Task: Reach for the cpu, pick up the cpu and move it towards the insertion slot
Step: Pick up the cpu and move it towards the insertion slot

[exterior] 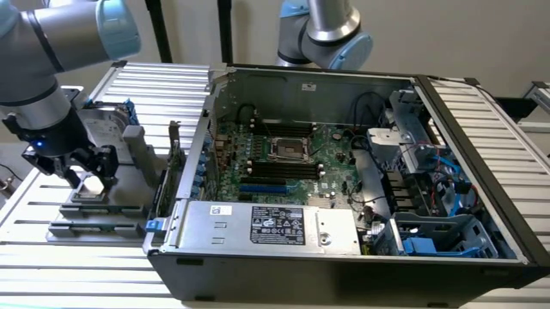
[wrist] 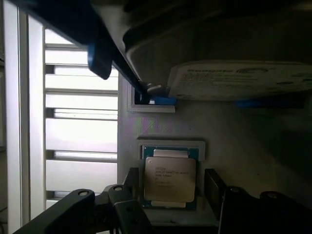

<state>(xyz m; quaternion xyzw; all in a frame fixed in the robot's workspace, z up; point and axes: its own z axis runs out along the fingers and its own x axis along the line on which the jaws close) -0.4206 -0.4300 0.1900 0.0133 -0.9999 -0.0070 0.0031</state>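
Observation:
The cpu [wrist: 169,179], a flat silver square with a pale edge, lies in a recess of the grey fixture [exterior: 94,212] at the exterior view's left. My gripper [exterior: 86,172] hangs low over it, open, with one dark finger [wrist: 213,187] on each side of the chip and a small gap to each edge. In the exterior view the cpu [exterior: 91,186] shows as a pale patch between the fingers. The insertion slot [exterior: 288,149], a shiny metal frame with a dark centre, sits on the green motherboard inside the open computer case, well to the exterior view's right of the gripper.
An upright silver hard drive [exterior: 102,125] with blue rails stands just behind the cpu, close to the gripper; its label [wrist: 243,80] is near in the wrist view. The case wall [exterior: 202,129] stands between fixture and motherboard. Black memory slots [exterior: 284,170] and a power supply [exterior: 266,225] flank the socket.

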